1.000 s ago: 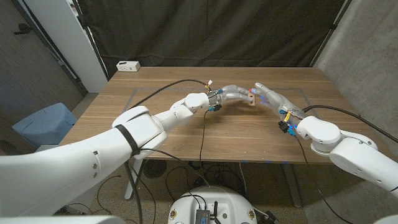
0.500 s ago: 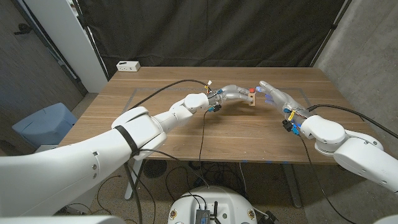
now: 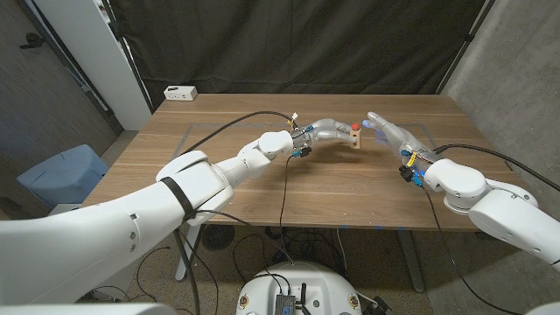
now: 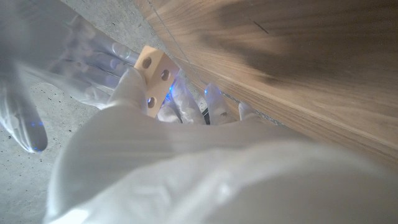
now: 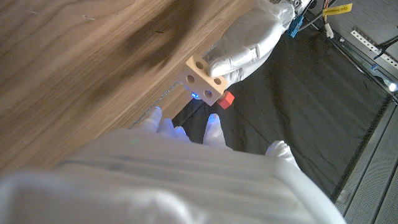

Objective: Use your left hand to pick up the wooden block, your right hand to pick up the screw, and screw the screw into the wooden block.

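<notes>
While the left hand grips it above the wooden table, the wooden block shows round holes in its faces, and a red-headed screw sits in the block's top. Just beside the block, not touching it, the right hand holds nothing, fingers spread. Well away from the block, a white power strip lies at the table's far corner.

No text, label, brand, number or sign is legible anywhere; a yellow tag carries print too small to read.
</notes>
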Tool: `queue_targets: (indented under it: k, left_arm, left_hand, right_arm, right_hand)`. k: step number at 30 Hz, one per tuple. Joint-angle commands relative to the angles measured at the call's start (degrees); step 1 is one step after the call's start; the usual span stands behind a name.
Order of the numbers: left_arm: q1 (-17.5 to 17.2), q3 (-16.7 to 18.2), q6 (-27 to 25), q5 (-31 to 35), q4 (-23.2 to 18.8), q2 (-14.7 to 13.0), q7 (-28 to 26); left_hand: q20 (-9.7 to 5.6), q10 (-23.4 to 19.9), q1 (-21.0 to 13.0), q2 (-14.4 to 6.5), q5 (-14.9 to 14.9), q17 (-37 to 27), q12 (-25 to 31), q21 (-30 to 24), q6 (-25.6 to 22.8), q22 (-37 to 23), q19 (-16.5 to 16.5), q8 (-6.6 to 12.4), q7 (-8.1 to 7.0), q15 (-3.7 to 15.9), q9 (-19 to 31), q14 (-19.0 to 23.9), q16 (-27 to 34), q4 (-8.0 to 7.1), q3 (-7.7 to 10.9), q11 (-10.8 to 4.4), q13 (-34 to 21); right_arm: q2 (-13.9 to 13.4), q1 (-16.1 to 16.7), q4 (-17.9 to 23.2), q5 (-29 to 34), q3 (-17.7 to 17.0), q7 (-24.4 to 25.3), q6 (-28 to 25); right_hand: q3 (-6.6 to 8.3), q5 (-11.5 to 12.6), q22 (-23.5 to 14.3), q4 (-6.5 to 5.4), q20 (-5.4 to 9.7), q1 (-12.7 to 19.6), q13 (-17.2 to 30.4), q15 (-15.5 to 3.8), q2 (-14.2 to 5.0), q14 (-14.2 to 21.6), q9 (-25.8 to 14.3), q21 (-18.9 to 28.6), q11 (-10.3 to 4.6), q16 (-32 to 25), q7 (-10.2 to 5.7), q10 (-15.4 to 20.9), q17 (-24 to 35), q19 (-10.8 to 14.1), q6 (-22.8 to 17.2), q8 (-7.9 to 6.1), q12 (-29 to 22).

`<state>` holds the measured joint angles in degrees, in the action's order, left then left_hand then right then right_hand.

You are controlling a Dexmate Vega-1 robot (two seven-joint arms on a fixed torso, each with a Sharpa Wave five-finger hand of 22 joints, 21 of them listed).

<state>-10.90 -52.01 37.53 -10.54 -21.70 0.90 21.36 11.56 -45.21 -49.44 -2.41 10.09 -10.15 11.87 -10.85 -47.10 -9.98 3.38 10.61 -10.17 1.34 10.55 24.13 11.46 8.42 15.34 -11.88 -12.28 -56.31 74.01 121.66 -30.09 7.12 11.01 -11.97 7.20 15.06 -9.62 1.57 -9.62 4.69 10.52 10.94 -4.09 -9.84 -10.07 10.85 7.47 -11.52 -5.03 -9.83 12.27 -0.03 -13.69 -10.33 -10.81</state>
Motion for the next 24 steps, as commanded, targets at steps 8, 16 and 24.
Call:
queue_targets:
  k: [8,16,24]
  left_arm:
    - [-0.47,0.38,1.2,0.42,-0.28,-0.09,0.35]
    - [-0.63,0.47,1.27,0.46,-0.33,-0.05,0.4]
    - [-0.77,0.53,1.59,0.56,-0.43,-0.1,0.34]
  left_hand:
    - [0.36,0.17,0.52,0.08,0.46,-0.17,0.06,-0.24,-0.33,-0.12,0.0,0.36,0.03,-0.06,0.22,0.11,0.01,-0.12,0.41,0.09,-0.01]
    - [0.33,0.21,0.56,0.05,0.46,-0.18,0.04,-0.24,-0.3,-0.12,-0.01,0.35,0.01,-0.04,0.22,0.09,0.0,-0.14,0.42,0.18,-0.01]
    - [0.34,0.18,0.57,0.08,0.47,-0.17,0.05,-0.24,-0.31,-0.12,-0.01,0.35,-0.04,-0.02,0.22,0.07,-0.01,-0.13,0.41,0.15,-0.01]
  right_arm:
    - [0.58,-2.73,-2.52,0.37,2.56,-1.94,2.08]
    - [0.21,-2.6,-2.23,0.57,2.66,-2.0,2.61]
    - [-0.11,-2.07,-1.47,0.54,2.5,-1.72,2.53]
  right_hand:
    - [0.0,0.22,-0.17,-0.34,-0.12,-0.39,0.12,0.14,0.29,-7.71,-0.06,-0.28,-0.39,-0.1,0.1,-4.8,0.0,-0.88,0.44,0.06,-0.08]
    - [-0.07,0.25,-0.17,-0.4,-0.16,-0.47,0.12,0.08,0.32,-7.78,-0.06,-0.25,-0.44,-0.1,0.17,-4.81,0.01,-0.96,0.36,-0.03,-0.12]
    - [-0.1,0.27,-0.17,-0.44,-0.2,-0.51,0.12,0.12,0.31,-7.78,-0.06,-0.24,-0.42,-0.13,0.19,-4.84,0.02,-1.02,0.35,-0.07,-0.14]
